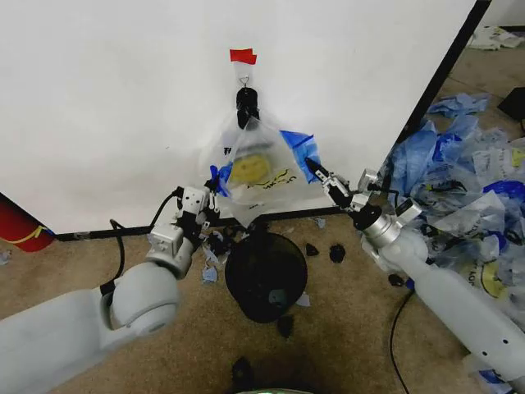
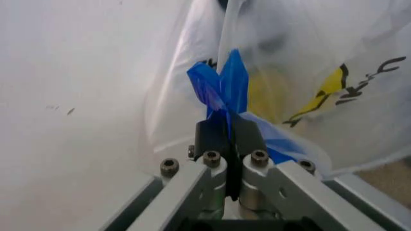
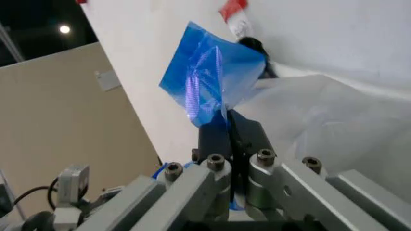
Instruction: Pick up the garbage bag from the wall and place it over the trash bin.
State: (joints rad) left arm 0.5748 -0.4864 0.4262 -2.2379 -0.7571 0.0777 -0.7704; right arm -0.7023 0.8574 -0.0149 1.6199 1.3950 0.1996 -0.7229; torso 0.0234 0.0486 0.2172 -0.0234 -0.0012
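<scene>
The garbage bag [image 1: 258, 168], translucent with a yellow smiley face and blue-edged handles, hangs on the white wall [image 1: 123, 98] from a black clip under a strip of red tape [image 1: 243, 56]. My left gripper [image 1: 215, 182] is shut on the bag's left blue handle [image 2: 222, 86]. My right gripper [image 1: 313, 170] is shut on the right blue handle [image 3: 209, 79]. The black trash bin [image 1: 266, 274] stands on the carpet just below the bag, between my two arms.
A heap of blue and white plastic bags [image 1: 467, 180] lies on the floor at the right. A red cylinder [image 1: 18, 223] leans by the wall at the left. Small black and plastic scraps [image 1: 336, 253] dot the carpet around the bin.
</scene>
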